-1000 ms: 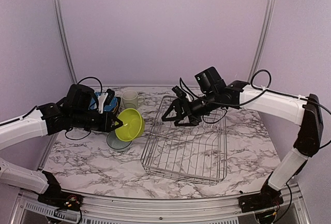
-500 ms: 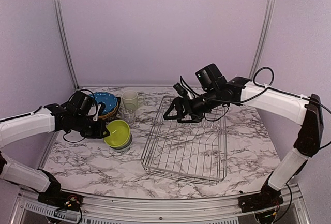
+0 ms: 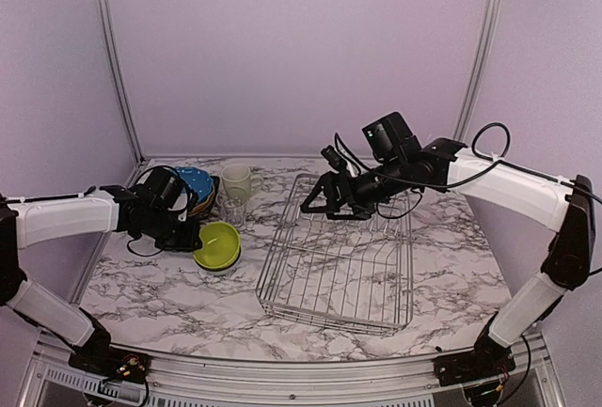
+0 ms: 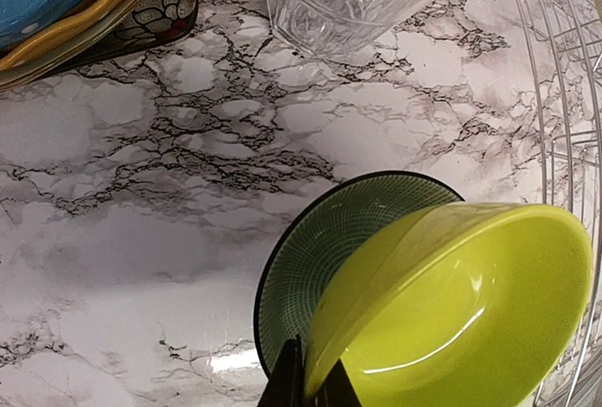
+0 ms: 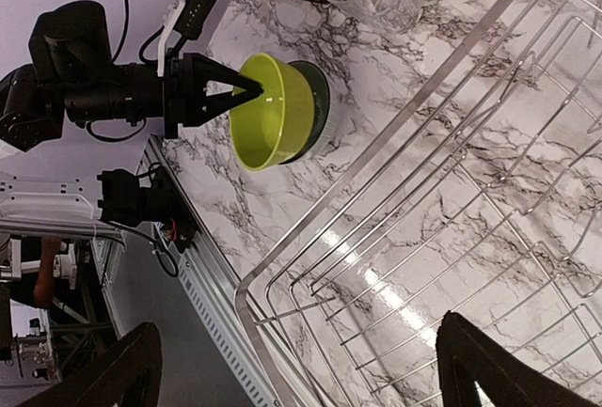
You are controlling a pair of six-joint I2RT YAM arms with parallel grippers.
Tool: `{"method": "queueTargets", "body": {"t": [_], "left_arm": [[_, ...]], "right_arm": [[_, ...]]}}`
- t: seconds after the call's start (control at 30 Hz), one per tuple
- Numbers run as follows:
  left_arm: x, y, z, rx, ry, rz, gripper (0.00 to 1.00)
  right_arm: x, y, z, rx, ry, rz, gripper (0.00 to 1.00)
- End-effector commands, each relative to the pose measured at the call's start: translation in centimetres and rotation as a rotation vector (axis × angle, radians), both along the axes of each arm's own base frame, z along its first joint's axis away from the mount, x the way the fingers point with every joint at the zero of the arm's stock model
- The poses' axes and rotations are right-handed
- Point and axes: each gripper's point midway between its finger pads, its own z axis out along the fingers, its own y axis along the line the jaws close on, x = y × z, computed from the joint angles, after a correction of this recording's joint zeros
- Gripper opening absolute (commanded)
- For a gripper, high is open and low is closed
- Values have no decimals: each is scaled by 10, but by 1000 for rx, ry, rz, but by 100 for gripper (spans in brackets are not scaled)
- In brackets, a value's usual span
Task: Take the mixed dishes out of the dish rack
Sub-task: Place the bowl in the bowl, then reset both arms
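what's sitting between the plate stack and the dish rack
A pale green mug and, just in front of it, a clear glass; the top view shows both.

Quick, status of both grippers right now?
Left gripper: closed on the rim of the lime-green bowl.
Right gripper: open, holding nothing.
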Motion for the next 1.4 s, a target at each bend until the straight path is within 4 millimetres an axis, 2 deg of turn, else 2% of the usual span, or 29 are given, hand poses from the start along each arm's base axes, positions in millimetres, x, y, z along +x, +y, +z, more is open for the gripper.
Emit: {"method": "queueTargets", "body": {"t": [0.0, 0.2, 0.53, 0.7, 0.93, 1.0, 1.07, 1.1, 1.2, 1.37], "left_arm": [[17, -1, 12, 0, -58, 9, 0], [20, -2, 7, 9, -44, 2, 0], [18, 1, 4, 45, -28, -8, 17], [18, 2, 9, 48, -34, -7, 27], [21, 3, 19, 45, -51, -4, 34], [23, 0, 27, 28, -64, -14, 41], [24, -10, 42, -16, -92, -65, 55], [25, -14, 50, -30, -108, -95, 63], [29, -19, 76, -41, -174, -142, 97], [38, -22, 125, -51, -295, -181, 99]], "right_arm": [[-2, -5, 5, 4, -15, -18, 98], [-3, -6, 6, 5, -18, -18, 98], [-3, -6, 4, -3, -21, -15, 98], [-2, -6, 3, -5, -23, -14, 98], [-1, -5, 6, -3, -33, -14, 98], [0, -6, 8, -3, -43, -17, 98], [2, -6, 10, -2, -54, -22, 98], [3, -6, 11, -3, -58, -23, 98], [6, -7, 13, -6, -73, -28, 98], [14, -11, 22, 0, -110, -42, 98]]}}
